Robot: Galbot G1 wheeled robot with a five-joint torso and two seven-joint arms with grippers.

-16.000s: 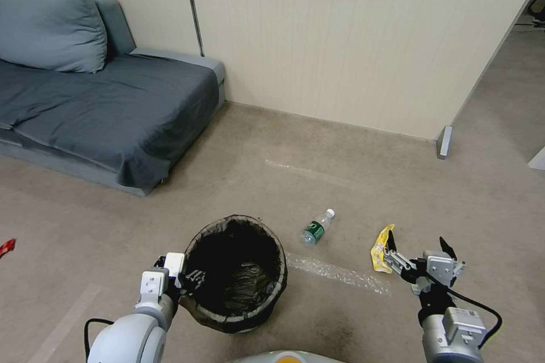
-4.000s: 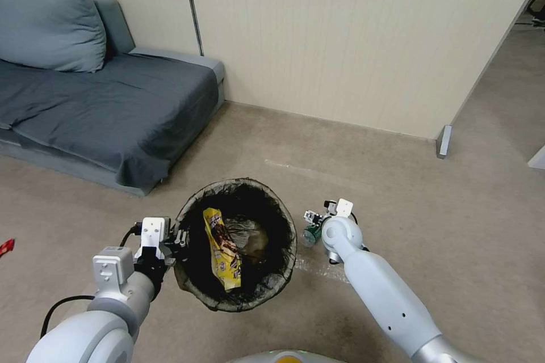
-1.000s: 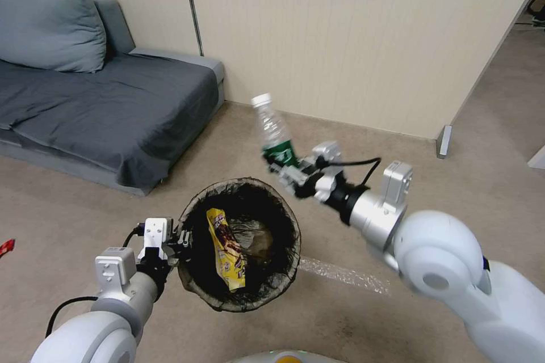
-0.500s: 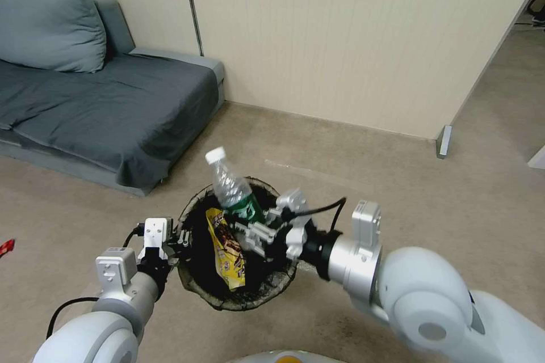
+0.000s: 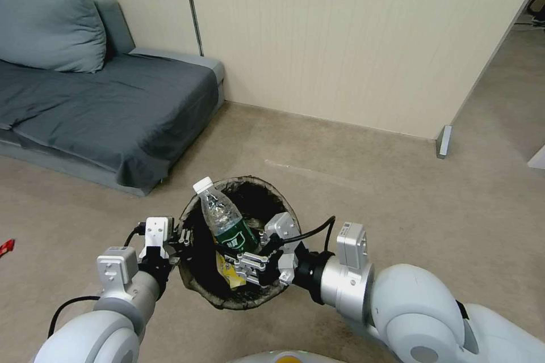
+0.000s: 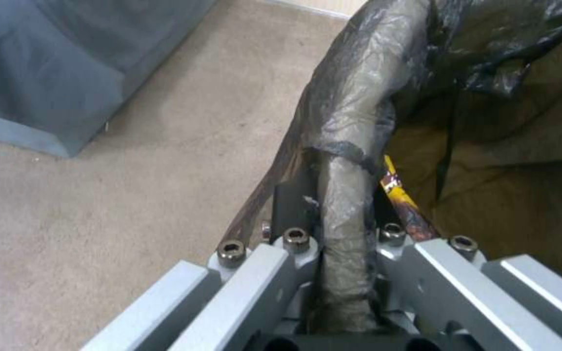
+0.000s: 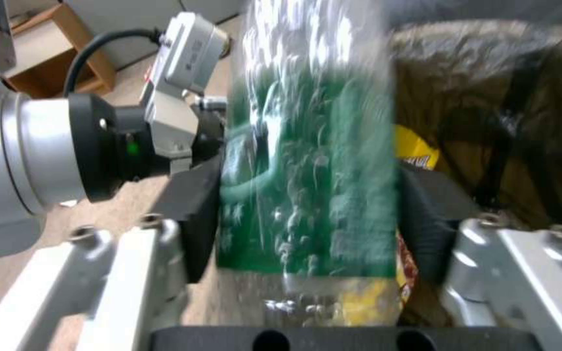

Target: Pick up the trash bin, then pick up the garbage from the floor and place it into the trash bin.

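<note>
Head view: right gripper (image 5: 241, 255) is pinching the bottle (image 5: 222, 218) over the trash bin (image 5: 193, 221); left gripper (image 5: 180, 238) is clamping its rim.

a living room: grey sofa (image 5: 108, 108) with cushion (image 5: 48, 25), carpeted floor (image 5: 363, 181), beige panelled wall (image 5: 352, 34)

Floor (image 5: 363, 181): beige-brown carpet, running up to a cream panel wall. Grey sofa bed (image 5: 108, 113) stands on it at left, dark cover hanging to the carpet at the near corner. Small red wrapper (image 5: 5, 247) lies on the carpet at far left edge. Strip of clear tape (image 5: 309, 171) stuck to the carpet mid-floor. Grey bracket (image 5: 444, 142) at the wall's end rests on the floor.
</note>
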